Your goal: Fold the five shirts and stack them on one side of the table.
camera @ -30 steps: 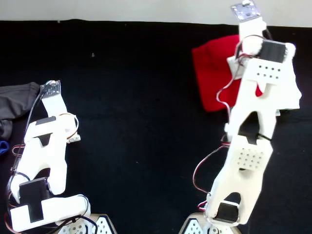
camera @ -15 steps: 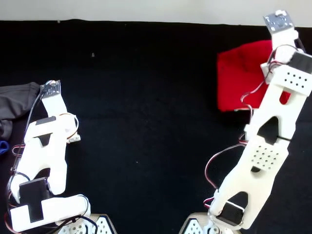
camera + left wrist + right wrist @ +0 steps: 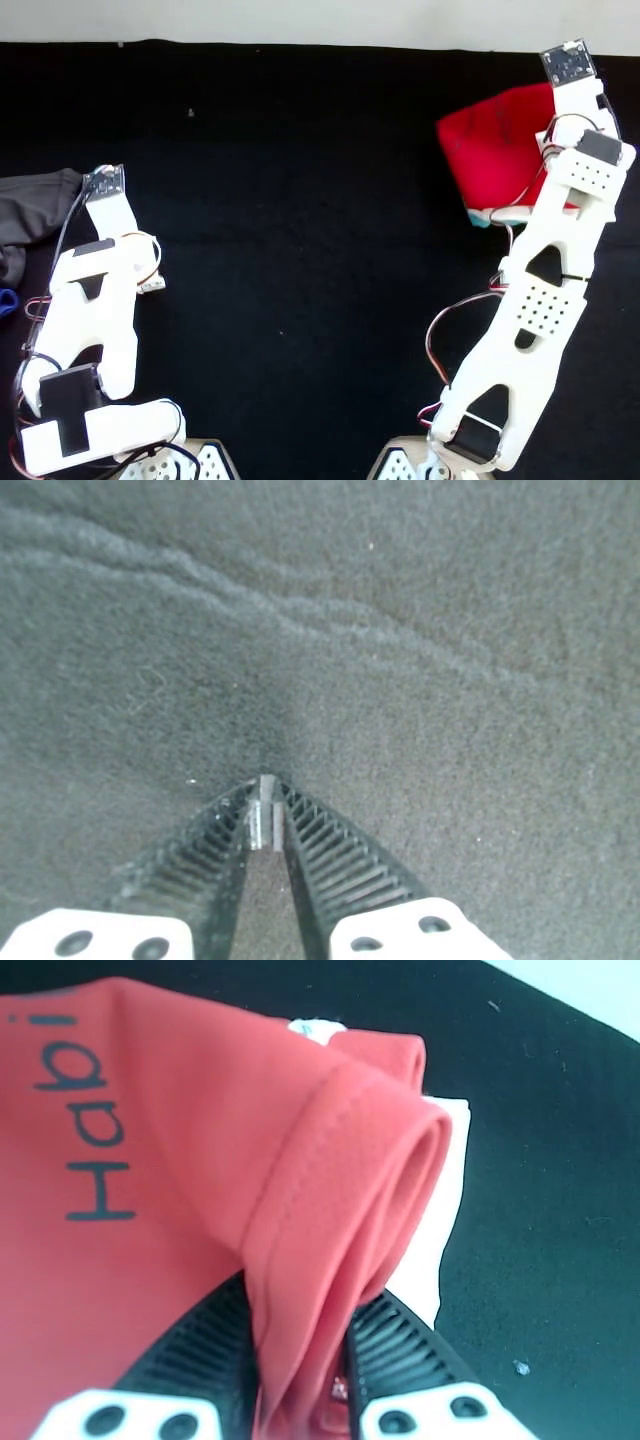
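A folded red shirt [image 3: 500,150] lies at the far right of the black table, resting on other folded cloth whose teal edge [image 3: 480,218] peeks out below it. My right gripper [image 3: 300,1360] is shut on the red shirt's thick folded edge [image 3: 350,1180], black print showing on the cloth. A white fabric layer [image 3: 440,1220] shows under the fold. My left gripper [image 3: 265,815] is shut with nothing in it, its tips down against dark grey cloth. In the high view the left arm [image 3: 95,290] stands at the left beside a crumpled dark grey shirt [image 3: 35,210].
The black table cover [image 3: 300,200] spreads between the two arms. A small blue item [image 3: 6,300] sits at the left edge. A pale wall strip [image 3: 300,20] borders the far side of the table.
The right arm swung to the right with the red shirt, carrying it toward the table's far right corner. The left arm has stayed still.
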Available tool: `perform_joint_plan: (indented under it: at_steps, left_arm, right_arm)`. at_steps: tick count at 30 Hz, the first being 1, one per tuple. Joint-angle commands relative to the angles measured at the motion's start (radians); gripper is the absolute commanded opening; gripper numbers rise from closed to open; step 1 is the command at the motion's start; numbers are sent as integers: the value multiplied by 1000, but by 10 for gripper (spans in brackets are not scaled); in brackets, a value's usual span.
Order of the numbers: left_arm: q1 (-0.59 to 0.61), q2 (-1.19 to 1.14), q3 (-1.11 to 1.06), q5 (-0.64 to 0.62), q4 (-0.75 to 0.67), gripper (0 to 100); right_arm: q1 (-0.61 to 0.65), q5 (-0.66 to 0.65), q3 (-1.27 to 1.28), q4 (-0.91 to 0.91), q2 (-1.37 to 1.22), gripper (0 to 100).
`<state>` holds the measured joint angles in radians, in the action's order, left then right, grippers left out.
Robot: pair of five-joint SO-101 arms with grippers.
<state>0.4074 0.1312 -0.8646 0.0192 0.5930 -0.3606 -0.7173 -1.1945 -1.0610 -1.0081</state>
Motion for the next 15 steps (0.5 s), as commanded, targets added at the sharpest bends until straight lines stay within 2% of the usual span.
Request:
perform_joint_plan:
  at_steps: [1,10,12,15]
  left_arm:
    - [-4,21,2,3,-21,9]
    - [-4,21,2,3,-21,9]
    - [-4,21,2,3,-21,9]
    - [-4,21,2,3,-21,9]
  right_arm:
    - [-27,-17,-8,48,13,5]
    - [-54,-15,-1,65,12,9]
    - [-53,-12,-1,65,12,60]
    - [-54,-11,-2,61,13,210]
